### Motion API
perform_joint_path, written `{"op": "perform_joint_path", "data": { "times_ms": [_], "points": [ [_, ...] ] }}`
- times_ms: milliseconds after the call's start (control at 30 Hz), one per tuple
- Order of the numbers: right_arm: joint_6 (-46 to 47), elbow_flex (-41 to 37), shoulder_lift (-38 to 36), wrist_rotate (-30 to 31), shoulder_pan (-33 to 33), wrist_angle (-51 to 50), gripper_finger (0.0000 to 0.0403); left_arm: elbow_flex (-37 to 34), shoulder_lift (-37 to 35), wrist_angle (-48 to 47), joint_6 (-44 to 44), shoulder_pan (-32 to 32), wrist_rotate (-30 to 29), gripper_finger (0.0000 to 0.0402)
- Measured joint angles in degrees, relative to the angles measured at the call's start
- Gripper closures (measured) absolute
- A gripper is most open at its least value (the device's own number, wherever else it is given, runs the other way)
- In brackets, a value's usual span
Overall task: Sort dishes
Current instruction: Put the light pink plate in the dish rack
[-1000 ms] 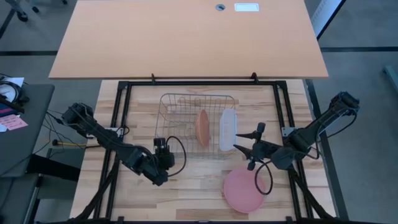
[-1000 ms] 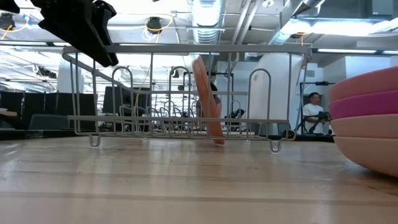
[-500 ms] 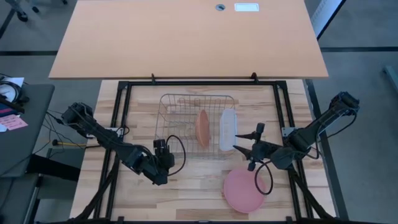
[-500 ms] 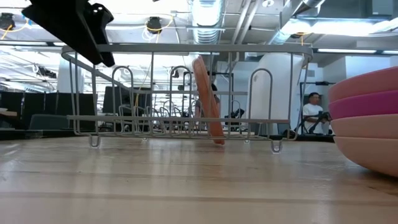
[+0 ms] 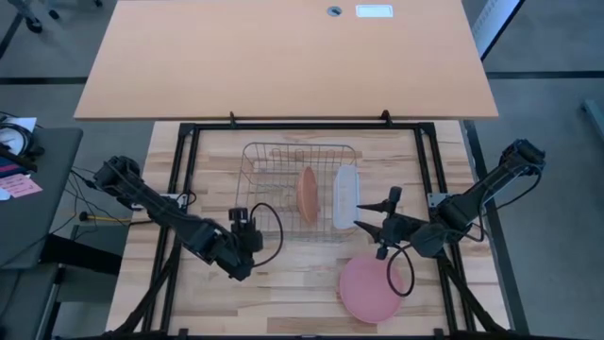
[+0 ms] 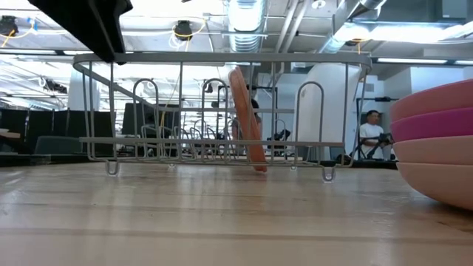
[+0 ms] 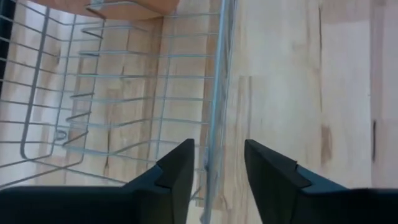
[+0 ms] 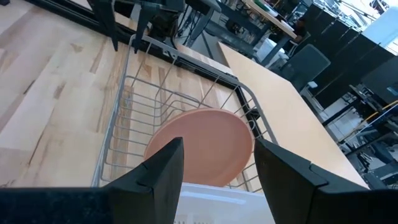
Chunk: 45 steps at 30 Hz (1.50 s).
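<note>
Left claw (image 7: 214, 163) sits at the wire rack's (image 5: 283, 151) front-left corner, fingers apart, straddling the rack's rim wire, not clamped on it. Right claw (image 8: 217, 163) hovers just right of the rack, fingers spread, holding nothing, aimed at the salmon-orange plate (image 5: 307, 194) standing on edge in the rack. Translucent tub (image 5: 345, 196) stands in the rack's right side, beside that plate. Stack of plates (image 5: 370, 289), pink on top, lies on the wooden table (image 5: 302, 283) front-right of the rack; low view shows pale pink and magenta layers.
</note>
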Motion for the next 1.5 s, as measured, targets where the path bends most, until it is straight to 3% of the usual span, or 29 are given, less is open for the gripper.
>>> {"op": "perform_joint_path", "data": {
  "times_ms": [400,833,1233,1500],
  "points": [
    [-0.13,0.0,0.0,0.0,0.0,-0.23,0.0203,-0.04,0.01,3.74,3.02,1.98,-0.39,0.0394],
    [-1.34,-0.02,-0.6,0.05,0.01,-0.26,0.0203,-0.09,1.04,15.76,8.6,6.3,0.8,0.0398],
    [-1.33,0.0,-7.59,0.15,3.29,-0.41,0.0203,0.13,4.5,20.19,14.13,8.64,2.88,0.0396],
    [-1.29,0.0,-8.42,0.15,3.87,-1.07,0.0203,0.46,4.64,21.58,18.94,10.06,3.95,0.0397]
  ]
}}
